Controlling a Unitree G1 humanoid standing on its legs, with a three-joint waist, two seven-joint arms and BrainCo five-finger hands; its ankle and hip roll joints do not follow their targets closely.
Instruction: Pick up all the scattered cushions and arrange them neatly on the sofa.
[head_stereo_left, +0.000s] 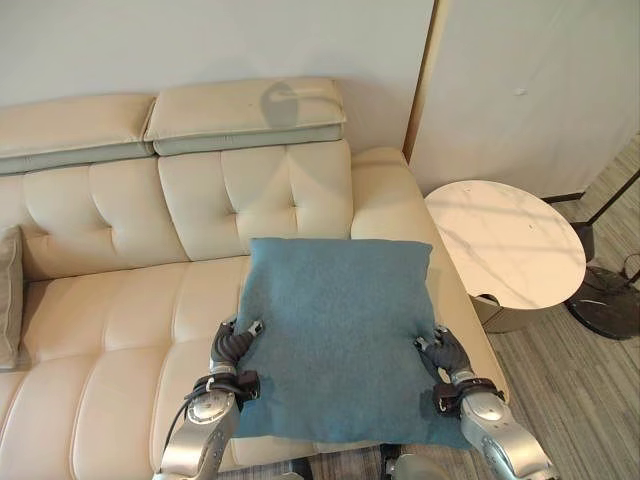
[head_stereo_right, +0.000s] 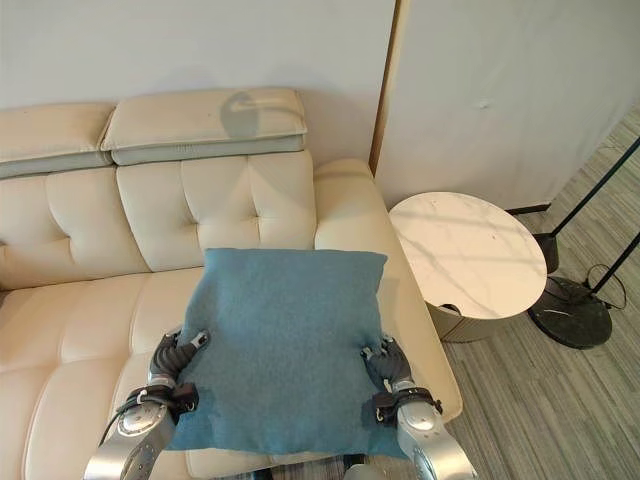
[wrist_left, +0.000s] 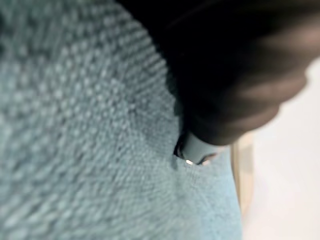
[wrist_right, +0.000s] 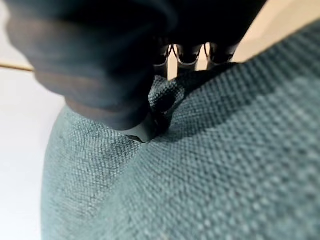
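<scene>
A square blue-green cushion (head_stereo_left: 338, 335) is held between my two hands above the seat of the cream sofa (head_stereo_left: 110, 330), near its right end. My left hand (head_stereo_left: 232, 348) grips the cushion's left edge, thumb on top and fingers under the cloth. My right hand (head_stereo_left: 446, 355) pinches the right edge the same way. Up close, the woven cushion cloth (wrist_left: 90, 150) bunches under the right thumb, and the cushion (wrist_right: 210, 165) is dented where the right thumb presses in. A beige cushion (head_stereo_left: 9, 298) leans at the sofa's far left.
A round white marble side table (head_stereo_left: 505, 240) stands just right of the sofa's armrest. A floor lamp's dark base (head_stereo_left: 605, 300) sits on the wood floor further right. The sofa back (head_stereo_left: 250, 195) and headrests rise behind the cushion.
</scene>
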